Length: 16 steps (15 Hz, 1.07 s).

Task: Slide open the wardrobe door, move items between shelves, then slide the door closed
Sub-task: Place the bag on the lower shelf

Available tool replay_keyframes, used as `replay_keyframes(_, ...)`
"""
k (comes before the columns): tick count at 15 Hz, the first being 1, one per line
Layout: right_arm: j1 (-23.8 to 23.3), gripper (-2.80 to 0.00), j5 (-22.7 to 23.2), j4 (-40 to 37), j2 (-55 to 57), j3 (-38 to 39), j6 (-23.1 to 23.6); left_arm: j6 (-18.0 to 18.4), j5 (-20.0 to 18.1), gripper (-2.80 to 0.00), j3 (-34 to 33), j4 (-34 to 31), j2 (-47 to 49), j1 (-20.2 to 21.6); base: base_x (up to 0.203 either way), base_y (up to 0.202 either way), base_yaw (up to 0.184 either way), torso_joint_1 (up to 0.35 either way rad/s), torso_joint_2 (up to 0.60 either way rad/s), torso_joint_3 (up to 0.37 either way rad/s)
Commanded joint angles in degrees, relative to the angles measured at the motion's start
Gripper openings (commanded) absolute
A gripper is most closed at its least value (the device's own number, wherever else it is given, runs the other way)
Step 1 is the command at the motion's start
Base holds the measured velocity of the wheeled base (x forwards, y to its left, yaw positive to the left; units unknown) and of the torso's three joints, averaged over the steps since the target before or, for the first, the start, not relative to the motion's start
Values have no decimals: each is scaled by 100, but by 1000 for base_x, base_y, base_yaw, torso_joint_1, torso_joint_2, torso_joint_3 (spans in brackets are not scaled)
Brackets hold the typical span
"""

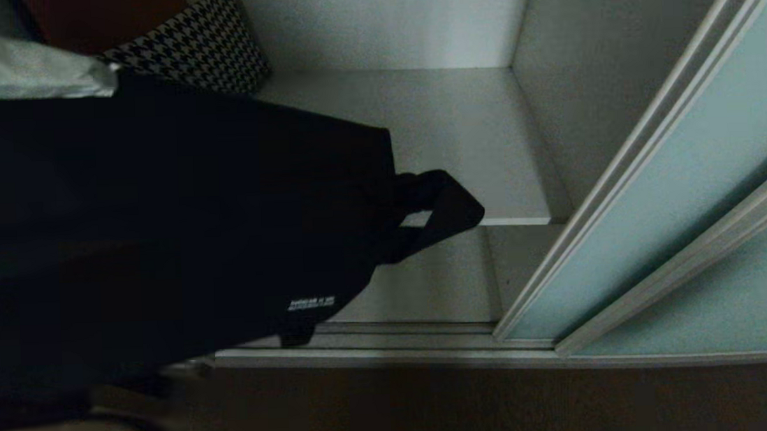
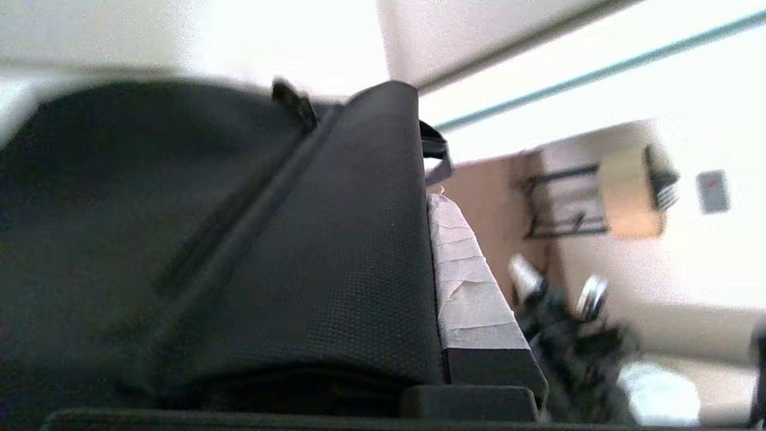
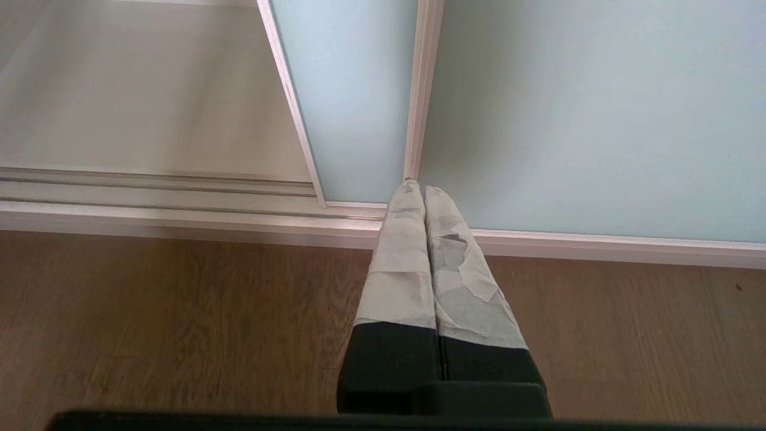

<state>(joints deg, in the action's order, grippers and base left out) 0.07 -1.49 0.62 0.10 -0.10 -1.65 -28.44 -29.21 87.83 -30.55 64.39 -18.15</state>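
The wardrobe bay stands open, its sliding wardrobe door [image 1: 645, 213], a frosted pale blue-green glass panel in a thin silver frame, drawn over to the right in front of a second frosted panel [image 1: 731, 299]. Inside the bay, a white-grey upper shelf [image 1: 457, 136] lies bare on its right half; at its far left corner sits a houndstooth-patterned cushion [image 1: 205, 46]. Below it a lower shelf [image 1: 443, 277] shows behind the ribbed silver floor track [image 1: 388, 340], with wooden floor [image 3: 179, 323] in front.

A bulky black bag [image 1: 167, 229] fills the left of the head view, hanging in the air in front of the bay's left side, touching neither shelf. Its broad black strap loop [image 1: 444, 210] dangles over the front edge of the upper shelf, and a small white label shows near its bottom corner.

The left gripper [image 2: 437, 197] has its jaws clenched on the bag's fabric; one tape-wrapped finger [image 2: 467, 287] lies pressed against the bag's side, the other is hidden behind the fabric.

The right gripper [image 3: 422, 191] hangs low above the floor, its jaws clenched together and empty, their taped tips pointing at the foot of the door frames, just beside the track
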Motion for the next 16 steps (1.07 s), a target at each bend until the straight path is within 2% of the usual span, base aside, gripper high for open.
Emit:
replay_keyframes(1, 1, -280, -1, -1, 8, 1, -2, 120, -8, -280, -260, -182, -621, 30, 0, 0, 0, 0, 0, 0)
replay_keyframes(4, 1, -280, -1, -1, 8, 1, -2, 1125, 236, -280, -939, -510, -1101, 234, 0, 0, 0, 0, 0, 0)
replay_keyframes(5, 1, -280, -1, -1, 8, 1, -2, 1312, 318, -280, -1196, -560, -1236, 316, 0, 0, 0, 0, 0, 0)
replay_keyframes(11, 1, -280, -1, -1, 8, 1, -2, 1514, 426, -280, -2615, -728, -2191, 503, 0, 0, 0, 0, 0, 0)
replay_keyframes(13, 1, -280, -4, -1, 8, 1, -2, 1905, 699, -280, -2646, -1181, -2319, 797, 0, 0, 0, 0, 0, 0)
replay_keyframes(16, 1, -280, -1, -1, 2, 1, -2, 2420, 863, -280, -3037, -1250, -2664, 1371, 0, 0, 0, 0, 0, 0)
